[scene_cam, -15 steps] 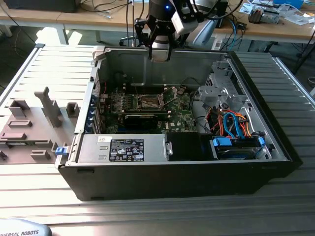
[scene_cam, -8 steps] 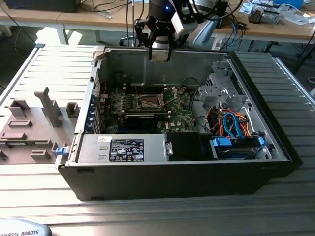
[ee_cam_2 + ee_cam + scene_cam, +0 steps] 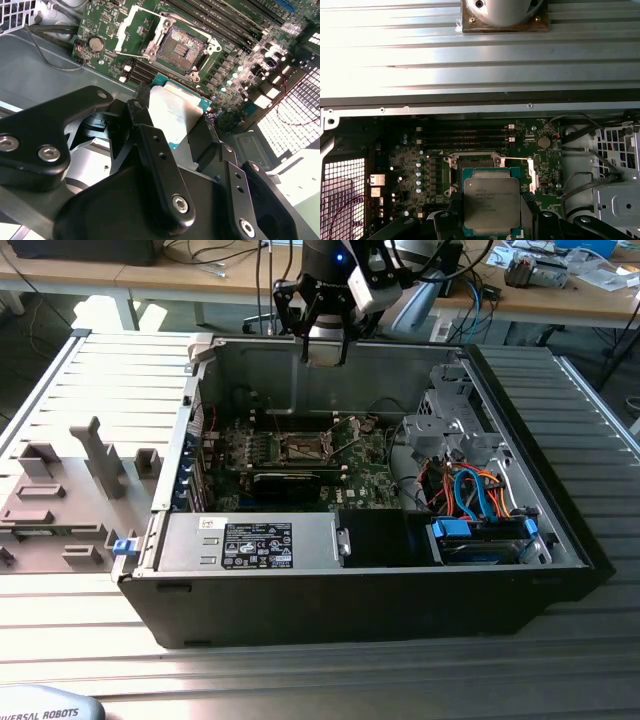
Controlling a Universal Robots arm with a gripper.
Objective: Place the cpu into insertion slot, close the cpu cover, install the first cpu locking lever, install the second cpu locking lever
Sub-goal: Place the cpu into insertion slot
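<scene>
Between the jaws, your cpu (image 3: 490, 205) is pinched by two opposite edges, its metal top facing the camera in the first wrist view. It hangs above the motherboard (image 3: 400, 165), not yet seated, and overlaps one edge of the socket (image 3: 472, 166) in that view. You can see the socket bare in the second wrist view, with its cover (image 3: 152, 40) swung open to one side. In the exterior view the chip sits high, near the top of the far wall of the case (image 3: 560, 540), which lies open on the slatted counter (image 3: 300, 680).
</scene>
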